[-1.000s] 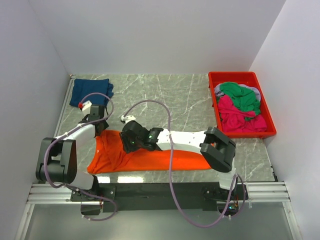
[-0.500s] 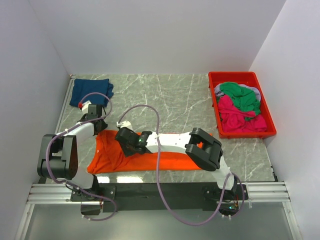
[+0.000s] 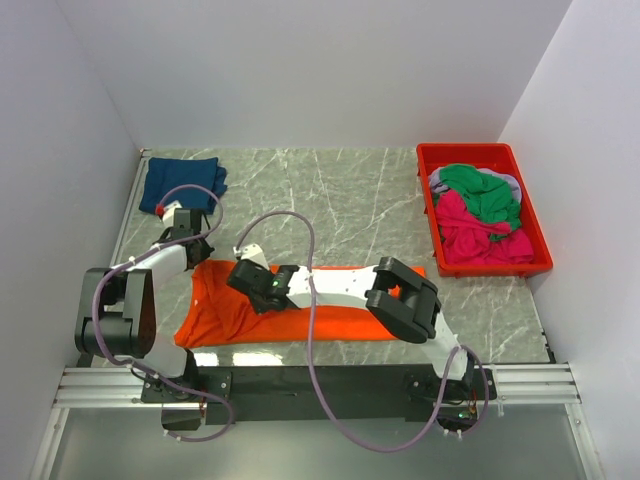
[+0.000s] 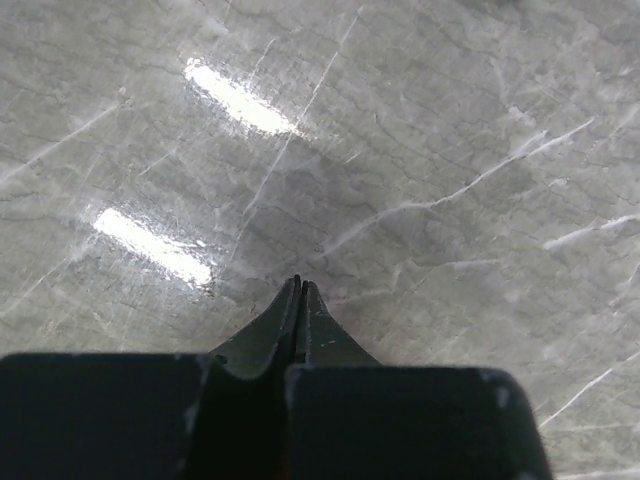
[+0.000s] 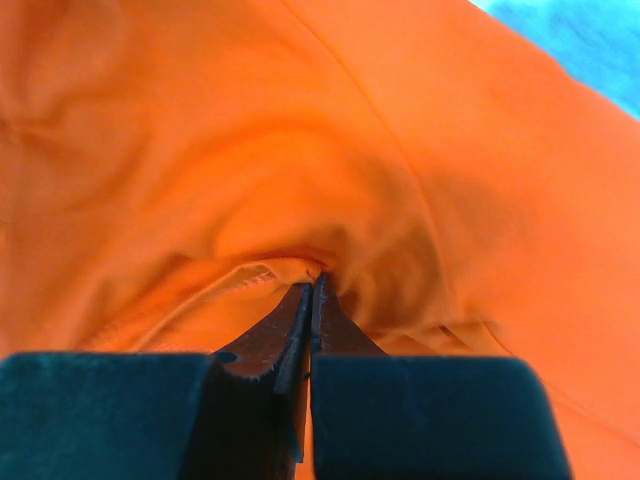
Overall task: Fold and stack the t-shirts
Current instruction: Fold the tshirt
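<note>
Orange cloth filled the near part of the table [image 3: 350,200]: the orange t-shirt [image 3: 330,322] lay spread flat in a long strip running left to right, just beyond the arm bases, with rumpled folds at its left end and a smoother right end. The right arm [image 3: 345,285] stretched low across it from the right, hiding much of its middle, and a pale lilac cable [image 3: 300,225] looped above it. In the right wrist view the right gripper [image 5: 312,285] had its fingers pressed together on a raised fold of the orange cloth, a hemmed edge showing at the tips and creases fanning out around the pinch. The left gripper [image 4: 299,287] sat at the shirt's far left corner; its wrist view showed the fingers squeezed together with nothing between them, pointing at bare grey marble with two bright glare patches. A navy t-shirt [image 3: 182,185] lay folded into a neat rectangle at the far left corner of the table, well apart from the orange one. On the right side stood a red bin [image 3: 465,149], its long axis running near to far, holding a loose heap: a green t-shirt [image 3: 480,190] toward the far end, a pink t-shirt [image 3: 480,238] filling the near part, and a little grey t-shirt [image 3: 511,183] showing at the far right edge of the heap. White walls [image 3: 300,70] closed in the table on three sides.
</note>
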Motion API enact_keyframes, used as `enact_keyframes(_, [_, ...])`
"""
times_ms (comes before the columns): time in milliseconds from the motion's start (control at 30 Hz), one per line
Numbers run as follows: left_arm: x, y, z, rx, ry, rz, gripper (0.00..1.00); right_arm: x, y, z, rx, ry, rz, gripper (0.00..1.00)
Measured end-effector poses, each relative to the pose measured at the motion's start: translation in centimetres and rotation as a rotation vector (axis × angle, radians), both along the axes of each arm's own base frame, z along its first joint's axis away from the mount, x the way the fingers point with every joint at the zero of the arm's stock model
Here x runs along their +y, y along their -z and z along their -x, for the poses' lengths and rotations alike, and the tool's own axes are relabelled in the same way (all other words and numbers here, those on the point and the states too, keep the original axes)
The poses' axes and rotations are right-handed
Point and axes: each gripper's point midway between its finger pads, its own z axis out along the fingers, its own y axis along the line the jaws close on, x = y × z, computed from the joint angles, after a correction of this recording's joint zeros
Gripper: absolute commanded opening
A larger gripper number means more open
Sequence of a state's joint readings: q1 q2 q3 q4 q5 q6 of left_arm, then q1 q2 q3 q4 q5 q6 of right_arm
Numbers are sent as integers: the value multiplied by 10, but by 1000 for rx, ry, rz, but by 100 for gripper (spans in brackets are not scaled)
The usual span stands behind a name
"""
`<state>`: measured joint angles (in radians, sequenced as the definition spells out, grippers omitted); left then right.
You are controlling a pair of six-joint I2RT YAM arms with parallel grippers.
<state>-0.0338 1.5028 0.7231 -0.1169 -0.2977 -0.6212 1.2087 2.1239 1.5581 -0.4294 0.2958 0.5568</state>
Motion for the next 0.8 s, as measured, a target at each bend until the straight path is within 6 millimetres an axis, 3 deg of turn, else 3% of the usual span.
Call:
enact_keyframes(200, [3, 1, 0, 2, -8, 4, 1, -19, -5, 9, -14, 19, 30, 0])
enact_keyframes(400, [6, 1, 0, 2, -16, 7, 0, -25, -23, 19, -42, 36, 16, 0])
enact_keyframes(533, [6, 1, 0, 3, -17, 10, 1, -30, -21, 24, -42, 46, 26, 1])
enact_keyframes(800, [7, 1, 1, 5, -17, 10, 1, -50, -4, 30, -34, 85, 88, 28])
